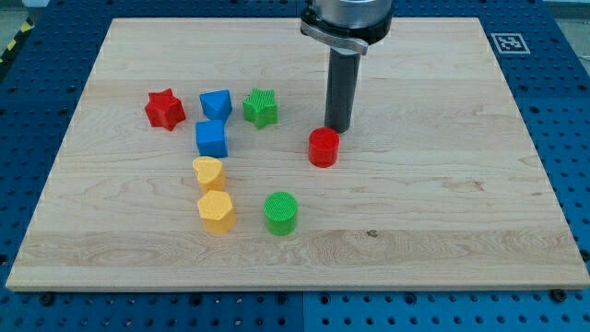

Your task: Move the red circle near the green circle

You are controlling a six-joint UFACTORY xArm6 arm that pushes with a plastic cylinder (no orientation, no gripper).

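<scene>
Just above the red circle (324, 147), my tip (337, 128) rests on the wooden board (442, 194), the dark rod standing upright from the grey housing at the view's top. No claw is fitted to this arm: the rod ends bluntly, with nothing to open or close, and it holds nothing. The tip sits right at the red circle's upper-right edge; whether the two actually touch cannot be told from this angle. The green circle (280, 213) lies down and to the left of the tip, well apart from it, with bare board between it and the red circle. Farther left of the tip, at about the tip's own height and a little above, a green star (260, 107) stands nearest, then a blue block (216, 104) of uneven shape, then a red star (165, 109) farthest out. Below the blue block, a second blue block (211, 139), roughly a cube, sits slightly lower than the tip. Beneath that, two yellow blocks line up one under the other: a yellow heart-like piece (208, 172) just under the blue cube, and a yellow hexagon (217, 211) below it, level with the green circle and near its left side. A black-and-white marker (509, 42) is fixed at the board's upper-right corner, far to the tip's right.
</scene>
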